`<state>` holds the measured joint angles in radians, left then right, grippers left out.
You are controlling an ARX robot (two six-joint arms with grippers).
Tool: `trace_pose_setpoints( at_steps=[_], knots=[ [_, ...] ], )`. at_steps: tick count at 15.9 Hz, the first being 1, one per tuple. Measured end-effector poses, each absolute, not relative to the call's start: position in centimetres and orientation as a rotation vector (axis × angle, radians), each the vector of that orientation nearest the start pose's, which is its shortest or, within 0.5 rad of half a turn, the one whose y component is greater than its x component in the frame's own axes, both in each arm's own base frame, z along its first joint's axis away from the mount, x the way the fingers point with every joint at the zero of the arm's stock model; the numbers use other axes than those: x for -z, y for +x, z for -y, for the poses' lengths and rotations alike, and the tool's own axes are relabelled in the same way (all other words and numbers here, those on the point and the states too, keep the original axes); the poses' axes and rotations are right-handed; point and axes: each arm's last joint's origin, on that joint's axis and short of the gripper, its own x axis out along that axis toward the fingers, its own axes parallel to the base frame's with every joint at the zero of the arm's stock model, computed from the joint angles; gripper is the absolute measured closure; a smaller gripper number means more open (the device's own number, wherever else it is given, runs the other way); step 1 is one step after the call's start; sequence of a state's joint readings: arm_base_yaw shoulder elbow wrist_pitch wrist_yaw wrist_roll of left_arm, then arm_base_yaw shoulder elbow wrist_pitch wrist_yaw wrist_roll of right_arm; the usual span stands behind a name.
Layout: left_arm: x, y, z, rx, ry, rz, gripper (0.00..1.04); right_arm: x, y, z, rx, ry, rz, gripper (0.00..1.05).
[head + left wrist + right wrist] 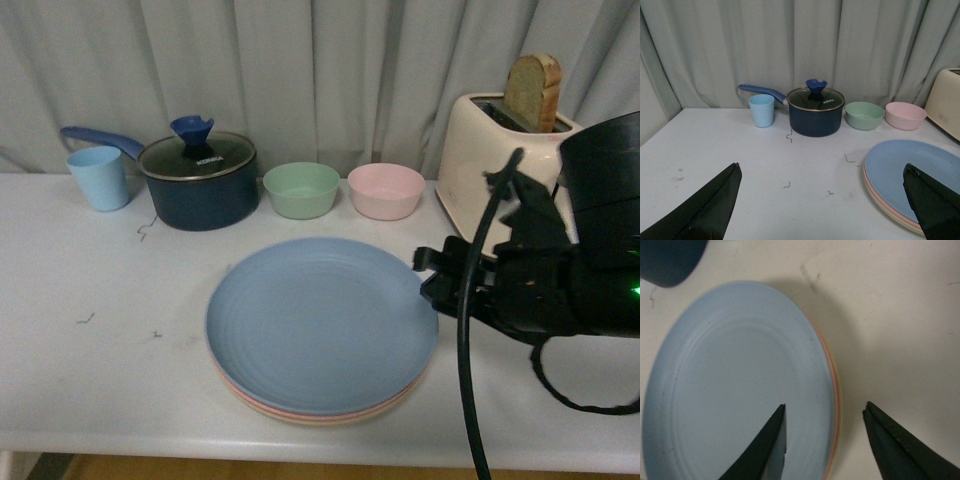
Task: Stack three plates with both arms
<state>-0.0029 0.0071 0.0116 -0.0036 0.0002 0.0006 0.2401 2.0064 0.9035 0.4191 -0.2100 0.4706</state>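
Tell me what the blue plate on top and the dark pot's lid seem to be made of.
The blue plate looks like matte plastic or similar: dull surface, no glare, faint moulded rings. The lid looks like glass in a shiny metal rim: see-through, with reflections.

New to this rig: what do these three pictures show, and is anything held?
A two-armed robot at a white table. The front picture is from its body; the other two come from wrist cameras, where black wedges are the jaws. Three large round matte plates are stacked, light blue on top. Behind: light blue cup, dark blue lidded saucepan, green bowl, pink bowl, cream toaster with bread. Both arms' jaws are open, holding nothing; those of the black right arm straddle the stack's rim.
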Motion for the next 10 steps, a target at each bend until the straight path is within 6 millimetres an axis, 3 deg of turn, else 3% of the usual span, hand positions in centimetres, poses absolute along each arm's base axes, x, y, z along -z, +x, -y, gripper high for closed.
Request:
trace_pose_setpoints(
  at_steps=[2, 4, 5, 8, 10],
  knots=[
    [-16.7, 9.7, 0.0, 0.003, 0.001, 0.001, 0.07, -12.1, 33.8, -7.6, -0.268, 0.458, -0.698, 0.36],
    [-16.7, 9.7, 0.0, 0.003, 0.001, 0.002, 0.07, -14.5, 34.2, -7.2, -0.277, 0.453, -0.569, 0.19],
    [-16.7, 9.7, 0.0, 0.005, 0.001, 0.002, 0.07, -13.1, 33.5, -7.2, -0.162, 0.291, -0.302, 0.32],
    [-16.6, 9.7, 0.0, -0.002, 0.000, -0.001, 0.07, -11.0, 30.0, -5.9, -0.048, 0.141, -0.235, 0.47],
    [-16.7, 9.7, 0.0, -0.004, 0.001, 0.001, 0.07, -11.8, 28.5, -4.7, -0.010, 0.075, -0.147, 0.57]
  ],
)
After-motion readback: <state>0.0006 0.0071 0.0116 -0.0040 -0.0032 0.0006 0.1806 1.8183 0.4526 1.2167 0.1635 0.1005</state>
